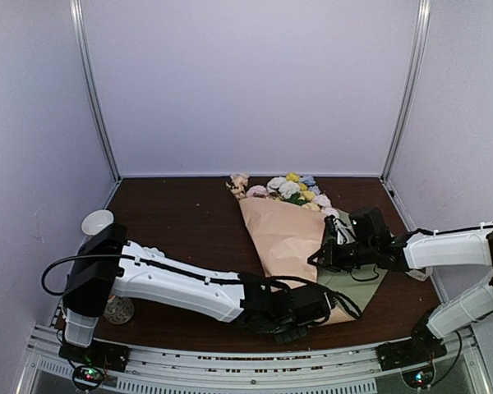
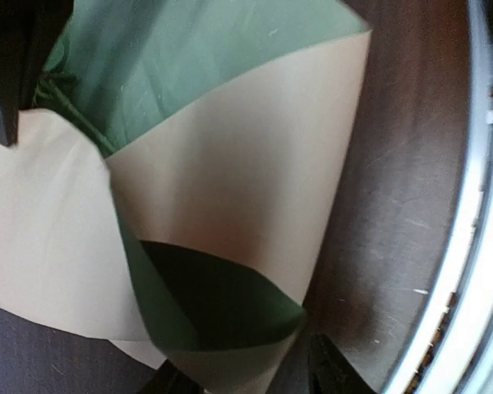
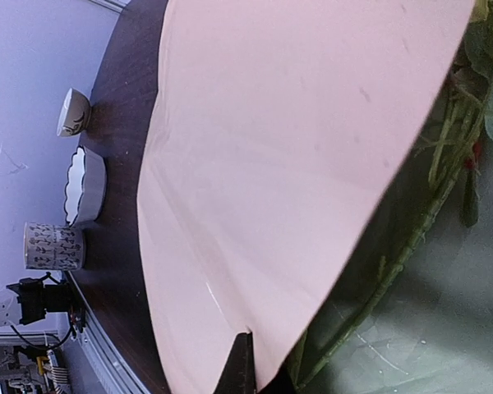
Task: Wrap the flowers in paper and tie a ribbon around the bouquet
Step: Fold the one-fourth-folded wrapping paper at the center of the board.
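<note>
Top view high behind arms, left wrist view close on paper (image 2: 246, 189) ahead of left gripper (image 2: 251, 373), right wrist likewise, paper shared.

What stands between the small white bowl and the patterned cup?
A scalloped dish stands between the bowl and the cup; only the right wrist view shows it.

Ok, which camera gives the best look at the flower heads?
Top external: the flower heads fan out at the paper cone's far end, unobstructed. Right wrist shows green stems, leaves and a bit of red under the paper's edge; left wrist shows a bit of stem and paper, no heads.
</note>
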`<state>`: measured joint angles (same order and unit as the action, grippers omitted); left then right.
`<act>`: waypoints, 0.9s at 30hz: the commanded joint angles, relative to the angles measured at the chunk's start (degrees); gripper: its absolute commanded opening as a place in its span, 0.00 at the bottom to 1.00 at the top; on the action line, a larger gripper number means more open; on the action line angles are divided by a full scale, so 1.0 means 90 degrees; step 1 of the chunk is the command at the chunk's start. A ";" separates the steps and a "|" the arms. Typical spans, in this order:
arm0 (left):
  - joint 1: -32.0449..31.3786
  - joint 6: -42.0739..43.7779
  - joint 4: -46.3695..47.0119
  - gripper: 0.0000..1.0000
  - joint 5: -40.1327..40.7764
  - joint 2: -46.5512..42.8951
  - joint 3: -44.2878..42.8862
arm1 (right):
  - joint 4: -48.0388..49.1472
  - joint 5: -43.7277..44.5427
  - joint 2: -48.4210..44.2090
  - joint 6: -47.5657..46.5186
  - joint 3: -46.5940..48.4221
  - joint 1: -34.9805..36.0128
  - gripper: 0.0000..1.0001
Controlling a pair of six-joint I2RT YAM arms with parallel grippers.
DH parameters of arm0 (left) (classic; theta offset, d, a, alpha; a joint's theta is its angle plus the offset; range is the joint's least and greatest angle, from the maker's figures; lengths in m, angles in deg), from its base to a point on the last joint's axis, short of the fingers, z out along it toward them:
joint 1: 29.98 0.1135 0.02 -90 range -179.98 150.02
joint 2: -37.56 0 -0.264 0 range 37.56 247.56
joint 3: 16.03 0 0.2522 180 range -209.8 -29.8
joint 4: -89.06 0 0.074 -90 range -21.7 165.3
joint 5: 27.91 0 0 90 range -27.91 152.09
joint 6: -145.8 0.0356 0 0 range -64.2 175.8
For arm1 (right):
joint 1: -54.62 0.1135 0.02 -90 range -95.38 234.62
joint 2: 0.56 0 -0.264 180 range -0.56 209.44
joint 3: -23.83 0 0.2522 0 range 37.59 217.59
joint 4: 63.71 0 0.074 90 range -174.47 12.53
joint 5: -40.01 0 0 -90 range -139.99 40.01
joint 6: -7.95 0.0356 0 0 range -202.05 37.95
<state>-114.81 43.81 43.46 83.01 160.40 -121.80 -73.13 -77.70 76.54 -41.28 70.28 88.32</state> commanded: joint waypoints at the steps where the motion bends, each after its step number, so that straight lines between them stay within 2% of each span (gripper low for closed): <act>1: -0.0202 0.0706 0.0416 0.47 -0.0802 -0.0933 -0.0016 | -0.0185 0.0216 0.0149 -0.0291 0.0157 -0.0042 0.00; 5: -0.0193 0.1155 0.0993 0.47 -0.1631 -0.1642 0.0420 | -0.0161 0.0255 0.0171 -0.0312 0.0122 -0.0048 0.00; 9: 0.0075 0.0926 0.1562 0.43 -0.1641 -0.2089 0.1007 | -0.0162 0.0231 0.0158 -0.0326 0.0166 -0.0052 0.00; 10: 0.0204 0.0698 0.1589 0.39 -0.1379 -0.2067 0.1084 | -0.0173 0.0225 0.0155 -0.0331 0.0189 -0.0052 0.00; 13: 0.0687 0.0029 0.0962 0.16 -0.0635 -0.1602 0.0765 | -0.0208 0.0208 0.0125 -0.0347 0.0210 -0.0050 0.00; 14: 0.0728 -0.0021 0.0696 0.13 -0.0384 -0.1355 0.0527 | -0.0215 0.0200 0.0132 -0.0350 0.0209 -0.0052 0.00; 20: 0.0569 0.0428 0.0344 0.13 -0.0559 -0.0228 -0.0526 | -0.0180 0.0163 0.0183 -0.0295 0.0206 -0.0052 0.00; 27: 0.0468 0.0522 0.0014 0.16 -0.0990 0.0726 -0.1113 | -0.0162 0.0235 0.0153 -0.0273 0.0216 -0.0052 0.00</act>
<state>-110.03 47.57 45.30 76.76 164.25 -128.42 -74.70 -76.86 77.92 -43.31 71.02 88.23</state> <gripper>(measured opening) 0.159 0.011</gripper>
